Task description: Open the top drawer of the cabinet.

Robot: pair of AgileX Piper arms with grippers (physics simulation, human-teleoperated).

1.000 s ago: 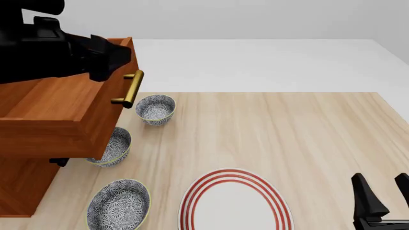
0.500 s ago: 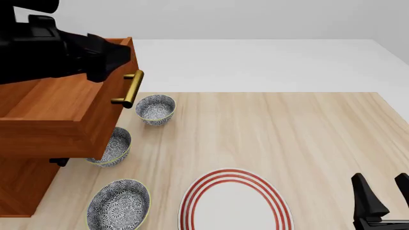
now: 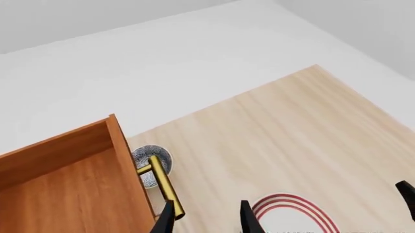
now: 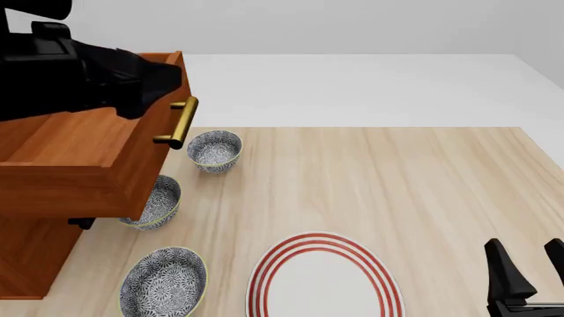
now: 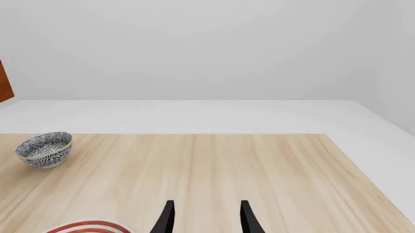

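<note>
The top drawer (image 4: 97, 165) stands pulled far out of the cabinet (image 4: 26, 257) and overhangs a bowl. Its brass handle (image 4: 179, 123) faces the table's middle. My left gripper (image 4: 164, 82) hovers just above the drawer's front edge. In the left wrist view this gripper (image 3: 207, 222) is open, with the handle (image 3: 163, 185) beside one finger (image 3: 167, 221) and nothing between the fingers. The drawer's inside (image 3: 65, 189) looks empty. My right gripper (image 4: 527, 277) stands open, low at the near right of the table, and its fingers (image 5: 166, 218) hold nothing.
Three patterned bowls stand left of centre: one (image 4: 214, 150) below the handle, one (image 4: 158, 201) partly under the drawer, one (image 4: 164, 282) near the front. A red-ringed plate (image 4: 324, 281) lies at the front centre.
My left arm has shifted slightly over the drawer's front edge. The drawer, the bowls and the right arm have not moved.
</note>
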